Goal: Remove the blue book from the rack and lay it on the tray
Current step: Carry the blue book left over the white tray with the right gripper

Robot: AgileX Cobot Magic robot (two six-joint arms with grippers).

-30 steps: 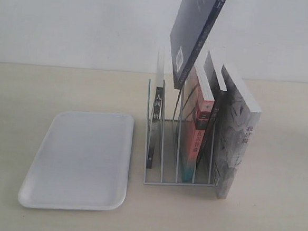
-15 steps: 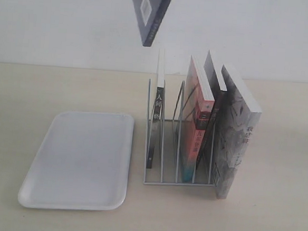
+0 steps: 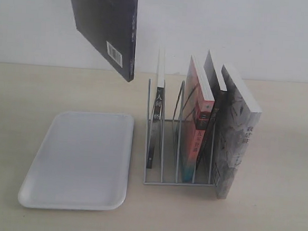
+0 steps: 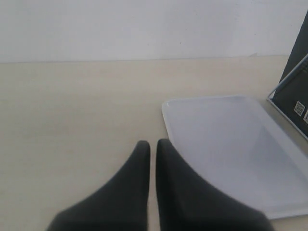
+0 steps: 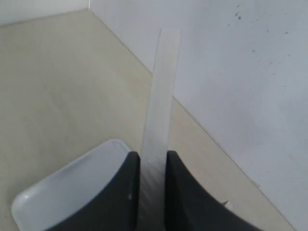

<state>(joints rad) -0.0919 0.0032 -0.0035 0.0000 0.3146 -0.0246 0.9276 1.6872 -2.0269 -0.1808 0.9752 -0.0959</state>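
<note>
The blue book [image 3: 105, 22] hangs in the air at the upper left of the exterior view, above the far end of the white tray [image 3: 79, 160], its slate-blue back and barcode facing me. My right gripper [image 5: 152, 156] is shut on the book's white page edge [image 5: 161, 96], with the tray [image 5: 67, 192] below it; this gripper is out of the exterior view. The white wire rack [image 3: 178, 149] stands right of the tray. My left gripper [image 4: 153, 144] is shut on nothing, low over the table beside the tray [image 4: 226, 139].
The rack holds a black-spined book [image 3: 156, 110], a red-and-teal-spined book [image 3: 200, 129] and further books; a white patterned book [image 3: 237, 137] leans at its right end. A pale wall rises behind the beige table [image 3: 273, 219].
The blue book has gone leftward, from above the rack to over the tray's far end. The rack, tray and other books have not moved.
</note>
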